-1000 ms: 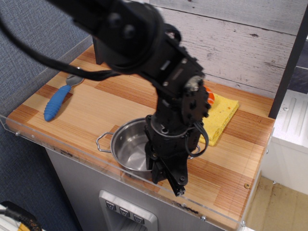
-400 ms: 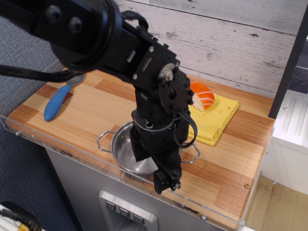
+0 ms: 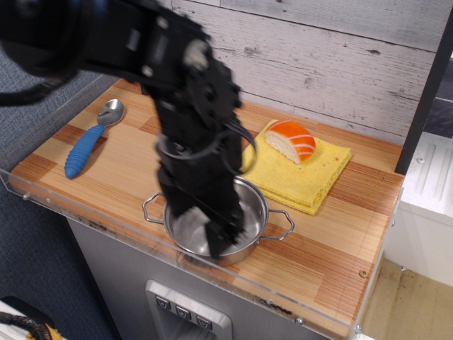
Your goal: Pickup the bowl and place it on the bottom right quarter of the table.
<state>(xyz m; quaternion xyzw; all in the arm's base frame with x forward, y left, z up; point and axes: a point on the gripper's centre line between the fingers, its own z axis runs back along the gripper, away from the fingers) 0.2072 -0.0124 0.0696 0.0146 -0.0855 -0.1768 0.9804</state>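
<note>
The shiny steel bowl (image 3: 187, 230) with two wire loop handles stands upright on the wooden table (image 3: 322, 251), near the front edge at about the middle. My black arm reaches down over it and hides much of its inside. My gripper (image 3: 221, 244) is low over the bowl's front right part, inside or just above the rim. It is motion-blurred, so I cannot tell whether the jaws are open or shut, or whether they touch the bowl.
A blue-handled metal spoon (image 3: 85, 147) lies at the left. A yellow cloth (image 3: 322, 177) with an orange-and-white sushi piece (image 3: 291, 140) on it lies at the back right. A clear acrylic rim (image 3: 106, 225) runs along the front and left edges.
My arm has swung left and the gripper has moved from the bowl's right front side to over the bowl. The sushi piece is now uncovered. The bowl has stayed in place.
</note>
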